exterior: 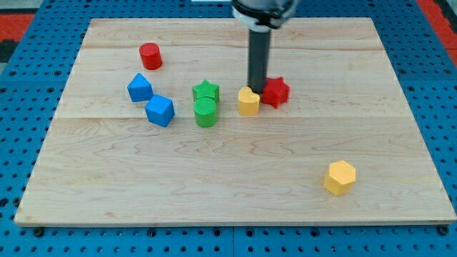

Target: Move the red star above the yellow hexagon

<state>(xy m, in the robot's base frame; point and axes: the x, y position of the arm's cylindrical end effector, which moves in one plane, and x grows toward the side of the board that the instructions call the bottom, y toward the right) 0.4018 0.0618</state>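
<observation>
Leftmost on the wooden board [107, 185] sit a red cylinder [151, 55], two blue blocks [140, 88] [160, 111], then a green star [206, 91] touching a green cylinder [206, 112]. My tip [257, 88], a bare rod holding nothing, stands between a yellow block [248, 101] and the red star [275, 92]. The yellow hexagon [340, 177] lies well apart, lower right.

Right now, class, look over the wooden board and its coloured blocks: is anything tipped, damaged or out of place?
Nothing stands out. Every block sits flat on the wooden board. My tip rests between the red star and a small yellow block; the yellow hexagon lies apart, lower right.
</observation>
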